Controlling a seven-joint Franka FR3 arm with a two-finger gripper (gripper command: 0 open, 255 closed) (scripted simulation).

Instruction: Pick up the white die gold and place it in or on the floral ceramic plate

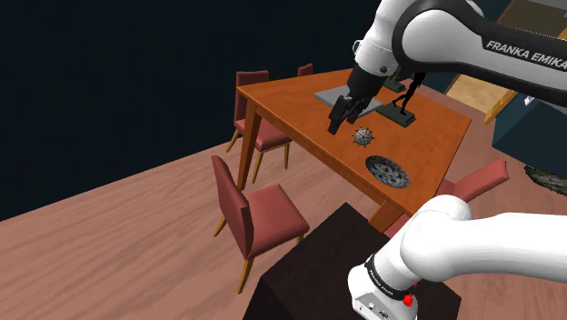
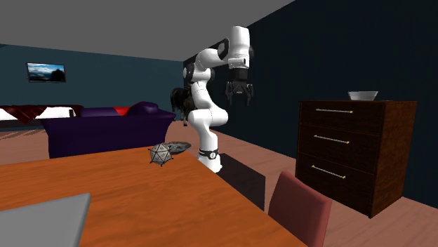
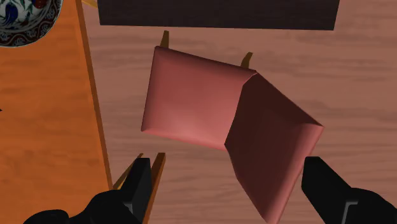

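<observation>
Jaws spread wide, pinching nothing; the gripper [image 3: 232,186] hangs over a red chair [image 3: 191,105], with the table [image 3: 44,127] edge beside one finger. Farther off lies the plate [image 3: 22,25]. Near it, not touching, sits the die [image 1: 363,137]: pale, many-faced, dark-lined

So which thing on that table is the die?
Find the orange-brown table. On it, between the flat grey slab and the patterned plate, sits the die. It alone is small, pale and many-faced, like a cut gem.
</observation>
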